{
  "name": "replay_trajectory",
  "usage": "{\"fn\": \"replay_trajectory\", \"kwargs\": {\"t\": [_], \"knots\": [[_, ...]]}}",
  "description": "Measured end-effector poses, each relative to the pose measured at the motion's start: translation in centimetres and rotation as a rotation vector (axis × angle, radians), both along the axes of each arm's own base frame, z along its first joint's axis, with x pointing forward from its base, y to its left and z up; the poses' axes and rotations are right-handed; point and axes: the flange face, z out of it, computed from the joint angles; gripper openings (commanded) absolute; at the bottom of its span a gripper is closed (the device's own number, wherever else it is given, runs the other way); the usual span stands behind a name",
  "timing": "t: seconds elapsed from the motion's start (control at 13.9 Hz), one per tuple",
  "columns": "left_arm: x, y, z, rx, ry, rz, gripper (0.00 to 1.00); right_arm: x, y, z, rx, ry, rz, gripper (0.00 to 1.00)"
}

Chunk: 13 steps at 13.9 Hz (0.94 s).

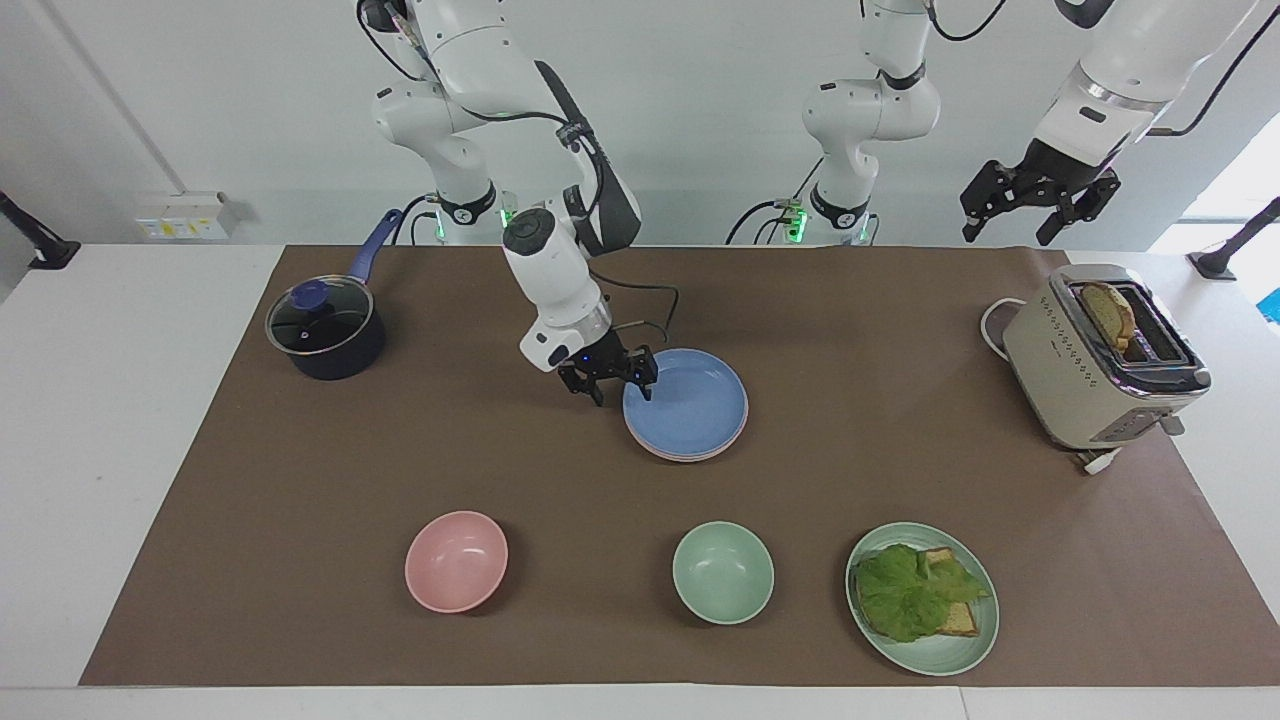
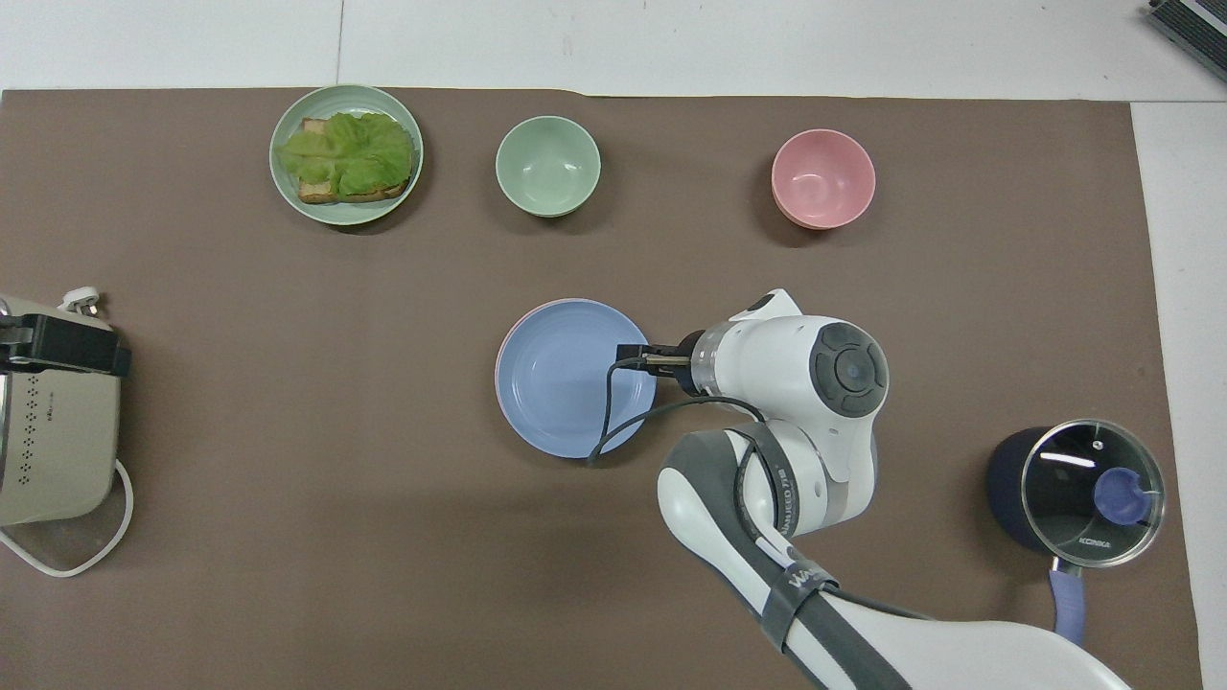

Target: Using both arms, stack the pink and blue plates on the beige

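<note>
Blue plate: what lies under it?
Under the blue plate a pink plate's rim peeks out, the edge of a stack. Anything lower, such as a beige plate, is covered.

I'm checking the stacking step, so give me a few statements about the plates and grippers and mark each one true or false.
1. The blue plate lies on top of the stack. True.
2. The right gripper is clamped on the blue plate. False: its fingers are open at the plate's rim.
3. The left gripper is raised near the toaster. True.
4. The pink bowl sits on the stack. False: it stands alone, farther from the robots.
5. The pot has no lid. False: a glass lid covers it.
</note>
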Motion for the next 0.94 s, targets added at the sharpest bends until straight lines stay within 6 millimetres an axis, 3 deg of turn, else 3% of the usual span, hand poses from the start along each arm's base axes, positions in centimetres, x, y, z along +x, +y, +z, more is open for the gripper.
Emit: {"fn": "replay_trajectory", "kwargs": {"t": [0.22, 0.43, 0.94], "knots": [[0.0, 0.0, 0.0, 0.0, 0.0, 0.0, 1.0, 1.7, -4.8, 4.2, 0.025, -0.041, -0.077, 1.0], [0.0, 0.0, 0.0, 0.0, 0.0, 0.0, 1.0, 2.2, -10.4, 8.7, 0.042, -0.065, -0.153, 1.0], [0.0, 0.0, 0.0, 0.0, 0.0, 0.0, 1.0, -0.4, -21.6, 14.7, -0.126, -0.01, -0.14, 1.0]]}}
